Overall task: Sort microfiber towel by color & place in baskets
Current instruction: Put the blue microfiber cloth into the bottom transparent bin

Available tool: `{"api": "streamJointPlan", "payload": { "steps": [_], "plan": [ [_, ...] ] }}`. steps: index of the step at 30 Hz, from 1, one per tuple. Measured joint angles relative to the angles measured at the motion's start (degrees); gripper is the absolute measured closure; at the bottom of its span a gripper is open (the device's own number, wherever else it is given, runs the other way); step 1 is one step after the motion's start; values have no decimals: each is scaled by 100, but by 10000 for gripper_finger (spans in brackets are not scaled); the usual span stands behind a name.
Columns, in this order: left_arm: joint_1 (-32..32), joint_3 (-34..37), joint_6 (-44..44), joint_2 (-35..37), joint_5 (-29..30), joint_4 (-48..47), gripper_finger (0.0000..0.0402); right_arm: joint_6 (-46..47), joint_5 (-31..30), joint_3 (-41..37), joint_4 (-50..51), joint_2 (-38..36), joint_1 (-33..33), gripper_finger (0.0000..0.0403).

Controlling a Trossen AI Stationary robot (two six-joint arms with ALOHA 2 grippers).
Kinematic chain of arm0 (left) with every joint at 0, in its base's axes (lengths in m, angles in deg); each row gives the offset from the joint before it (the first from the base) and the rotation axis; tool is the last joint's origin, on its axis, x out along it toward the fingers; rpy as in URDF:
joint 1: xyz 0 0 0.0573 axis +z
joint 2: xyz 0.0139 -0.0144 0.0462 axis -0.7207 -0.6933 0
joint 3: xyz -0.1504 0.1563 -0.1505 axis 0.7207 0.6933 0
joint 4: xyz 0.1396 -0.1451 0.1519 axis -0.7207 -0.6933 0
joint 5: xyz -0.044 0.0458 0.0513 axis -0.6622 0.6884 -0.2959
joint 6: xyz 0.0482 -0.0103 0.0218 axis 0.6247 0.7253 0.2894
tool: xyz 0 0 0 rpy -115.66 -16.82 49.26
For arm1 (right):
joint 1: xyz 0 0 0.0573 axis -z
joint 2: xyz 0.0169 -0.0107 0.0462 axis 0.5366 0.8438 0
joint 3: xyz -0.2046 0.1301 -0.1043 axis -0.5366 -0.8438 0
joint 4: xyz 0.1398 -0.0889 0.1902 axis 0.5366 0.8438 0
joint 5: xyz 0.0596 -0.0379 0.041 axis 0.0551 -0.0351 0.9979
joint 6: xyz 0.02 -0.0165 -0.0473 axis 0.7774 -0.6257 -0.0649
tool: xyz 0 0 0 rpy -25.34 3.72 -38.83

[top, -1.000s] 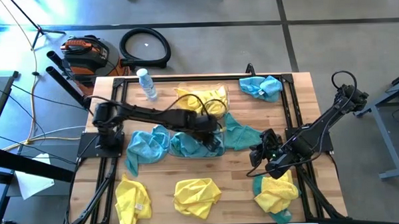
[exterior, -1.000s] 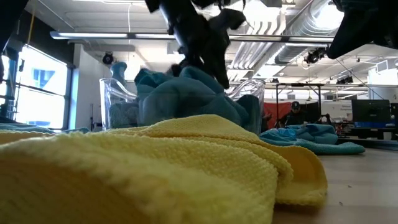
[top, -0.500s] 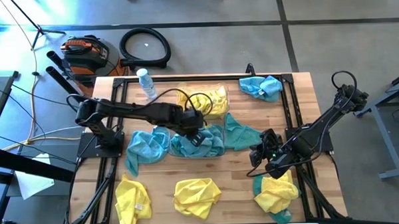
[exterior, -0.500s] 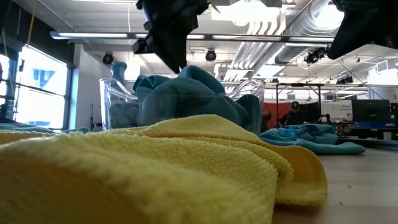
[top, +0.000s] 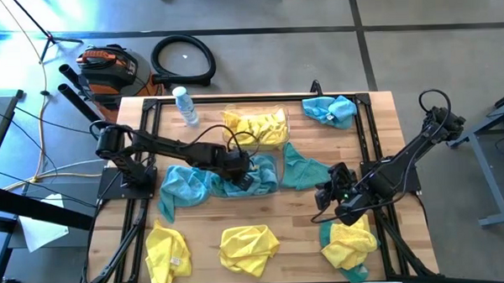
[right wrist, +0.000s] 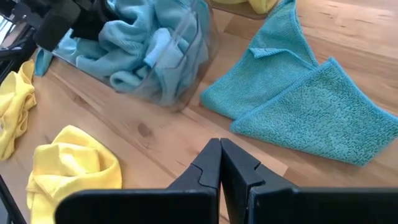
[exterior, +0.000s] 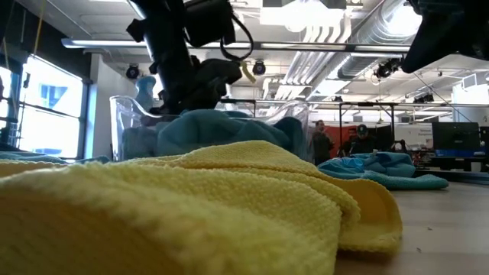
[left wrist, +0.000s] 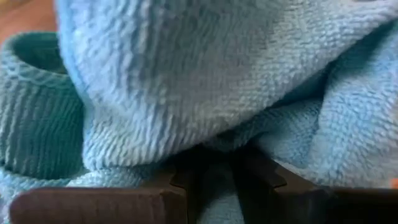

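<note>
A clear basket (top: 276,184) at the table's middle holds a pile of teal towels (top: 257,177). Behind it, a second clear basket (top: 227,115) holds yellow towels (top: 258,129). My left gripper (top: 239,169) reaches down into the teal pile (exterior: 214,126), part open among teal cloth (left wrist: 214,180). My right gripper (top: 321,199) hangs shut above bare wood at the right, touching nothing (right wrist: 219,152). Loose teal towels lie flat left (top: 185,184) and right (top: 308,169) of the teal basket. My left gripper has a fold of a teal towel (left wrist: 216,163) between its two fingers (left wrist: 186,182). The fingers slant down from the table's left. The cloth lies on the pile inside the basket, slack; I cannot tell whether one layer or several are between the fingers.
Yellow towels lie along the near edge (top: 168,254) (top: 247,247), and one lies with a teal towel at the near right (top: 348,243). Another teal towel (top: 331,109) sits at the far right corner. A water bottle (top: 184,106) stands at the far left.
My left gripper has gone toward the table's left edge and down into the teal pile. The pile, which stood high above the basket's rim, now sits lower. The teal basket has slid a little toward the table's left.
</note>
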Motion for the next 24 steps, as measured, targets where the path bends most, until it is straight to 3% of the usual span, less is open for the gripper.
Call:
{"api": "streamJointPlan", "payload": {
  "steps": [13, 24],
  "plan": [
    [-50, -687, 178, 1, 7, -213, 326, -1, 11, 0, 1, 0, 80, 403],
    [-452, -1307, 647, 2, 13, -421, 326, -40, 11, 0, 2, 0, 80, 403]
  ]
}}
